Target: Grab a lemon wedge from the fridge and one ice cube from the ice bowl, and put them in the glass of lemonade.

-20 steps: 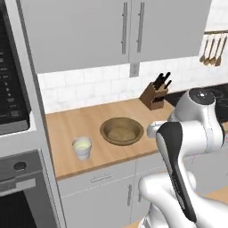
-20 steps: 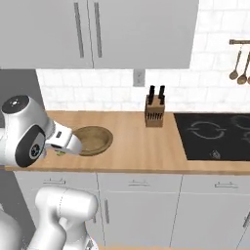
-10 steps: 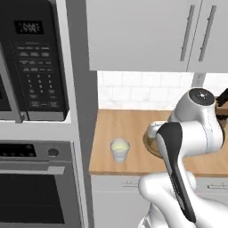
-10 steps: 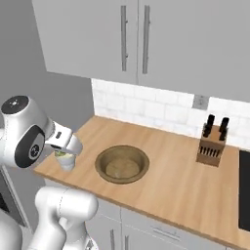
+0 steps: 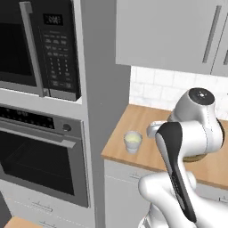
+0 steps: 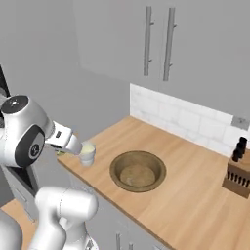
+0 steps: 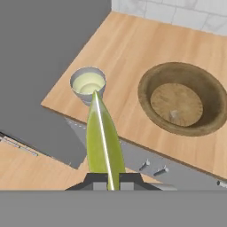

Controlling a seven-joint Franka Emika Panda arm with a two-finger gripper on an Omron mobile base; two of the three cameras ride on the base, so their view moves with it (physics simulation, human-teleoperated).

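The pincer (image 7: 106, 177) is clamped on the lemon wedge (image 7: 103, 139), a thin yellow-green crescent that juts forward from between its tips. Beyond the wedge's point stands the glass of lemonade (image 7: 88, 84), a short clear tumbler of pale drink near the corner of the wooden bench (image 7: 128, 57). Beside the glass, apart from it, lies the ice bowl (image 7: 184, 98), wide, shallow, round and brown. A white tiled wall (image 6: 180, 119) backs the bench under grey cabinets (image 6: 161, 44); a black microwave (image 5: 38, 44) and oven (image 5: 38, 156) stand to the left.
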